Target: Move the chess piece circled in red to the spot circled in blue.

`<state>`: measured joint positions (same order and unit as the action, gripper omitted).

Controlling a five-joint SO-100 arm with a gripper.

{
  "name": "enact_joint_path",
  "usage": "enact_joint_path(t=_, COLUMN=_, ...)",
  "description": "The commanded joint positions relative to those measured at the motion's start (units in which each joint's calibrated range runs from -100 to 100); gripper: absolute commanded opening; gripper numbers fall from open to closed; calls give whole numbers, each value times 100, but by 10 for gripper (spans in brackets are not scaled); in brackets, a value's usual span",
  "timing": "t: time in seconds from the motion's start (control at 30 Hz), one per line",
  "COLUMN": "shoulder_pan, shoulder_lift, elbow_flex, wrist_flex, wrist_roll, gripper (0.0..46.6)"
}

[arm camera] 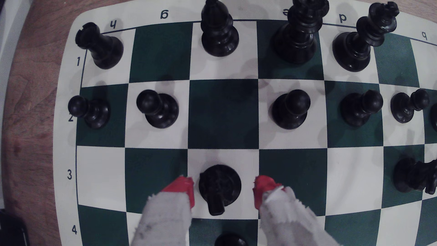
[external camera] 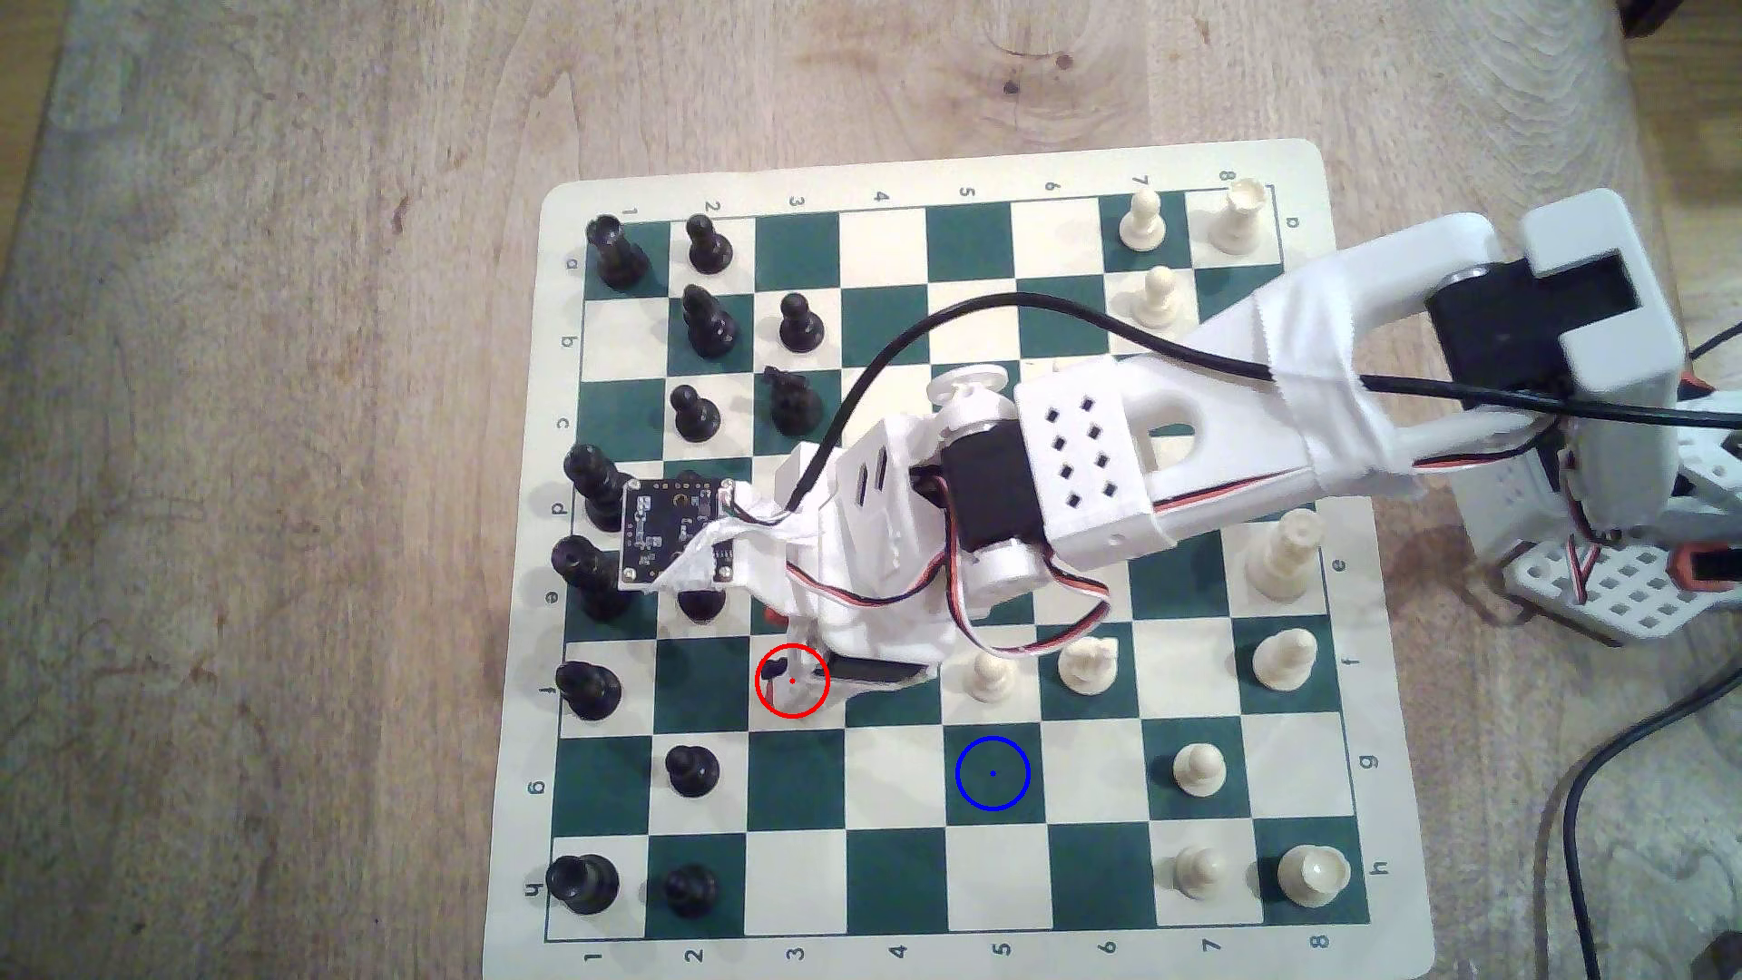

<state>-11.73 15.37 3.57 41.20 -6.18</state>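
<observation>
Red-tipped tool (arm camera: 224,191) spread wide, straddling the black knight (arm camera: 219,188) without touching it.
Knight stands on its red-ringed cream square (external camera: 792,680), with the grasp step in hand: next the fingers must close on it, lift, and carry it to the blue-ringed green square (external camera: 993,774) nearby.

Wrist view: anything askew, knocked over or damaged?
No piece is clearly toppled. The black knight stands upright on its cream square between the fingertips of the open claw, with gaps on both sides. The one oddity is the white tape around the claw's fingers, which is frayed and ragged at the edges.
</observation>
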Motion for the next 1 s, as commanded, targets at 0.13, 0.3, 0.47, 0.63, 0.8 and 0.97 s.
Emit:
enact_joint_path(t=0.13, shoulder_pan=-52, shoulder_lift=-26, elbow_flex=-420, wrist_flex=-172, wrist_roll=-10, gripper=137)
enact_joint_path(t=0.3, shoulder_pan=-138, shoulder_lift=-9, elbow_flex=-430, wrist_flex=-229, wrist_roll=-20, gripper=136)
enact_joint_path(t=0.47, shoulder_pan=-106, shoulder_lift=7, elbow_flex=-430, wrist_flex=-246, wrist_roll=-20, gripper=132)
enact_joint_path(t=0.63, shoulder_pan=-138, shoulder_lift=24, elbow_flex=-439, wrist_flex=-295, wrist_roll=-20, gripper=118)
enact_joint_path(t=0.8, shoulder_pan=-153, shoulder_lift=33, elbow_flex=-439, wrist_flex=-295, wrist_roll=-24, gripper=73)
enact_joint_path(t=0.97, shoulder_pan=-192, shoulder_lift=24, elbow_flex=-439, wrist_flex=-295, wrist_roll=-24, gripper=51)
